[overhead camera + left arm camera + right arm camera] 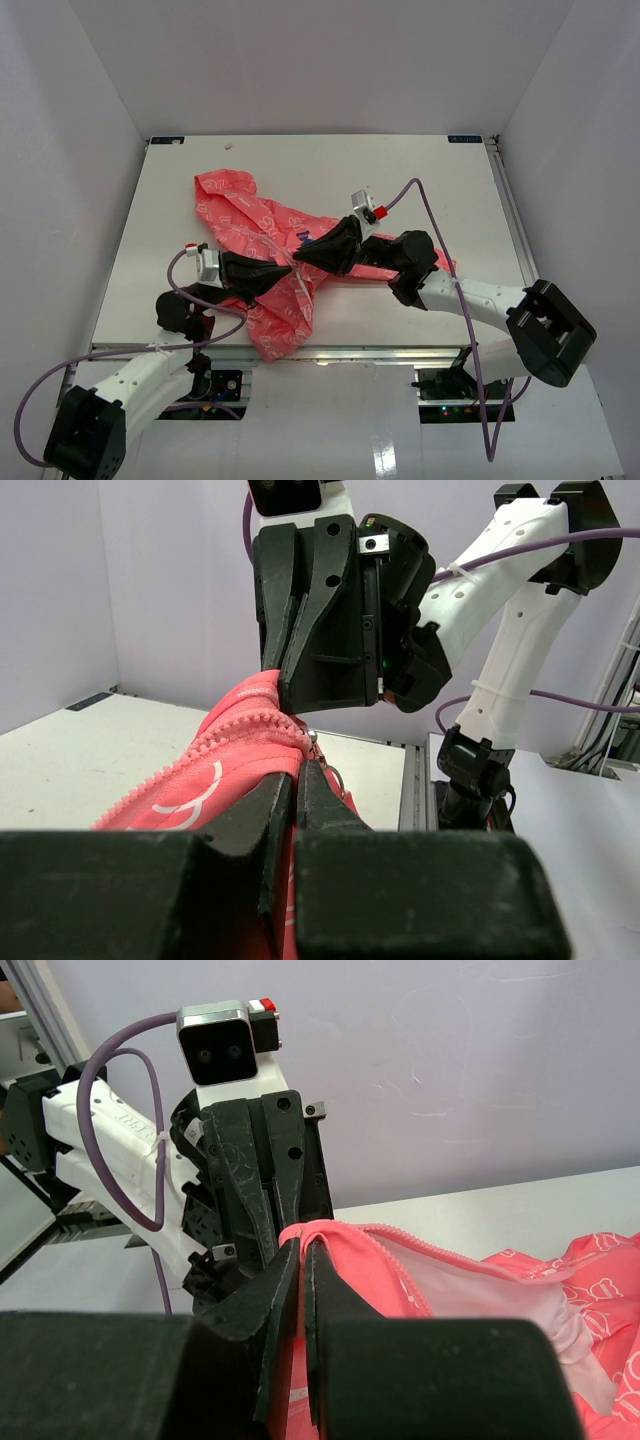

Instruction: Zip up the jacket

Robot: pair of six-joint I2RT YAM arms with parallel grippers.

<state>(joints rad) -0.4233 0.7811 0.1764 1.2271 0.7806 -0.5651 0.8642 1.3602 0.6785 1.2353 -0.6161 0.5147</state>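
From above, the coral-pink thin-fabric hooded jacket (262,235) lies crumpled across the middle of the white table (420,170), hood at upper left, one end reaching the near edge. The left pincer (288,272) and right pincer (303,256) meet tip to tip at its centre (their grip is hidden here).

The left wrist view shows the left pincer (299,772) clamped shut on the fabric beside the zipper teeth (225,742), with the right pincer (287,702) just above.

Only the right wrist view shows the paler lining (470,1285), with the right pincer (303,1252) closed on the raised jacket edge.
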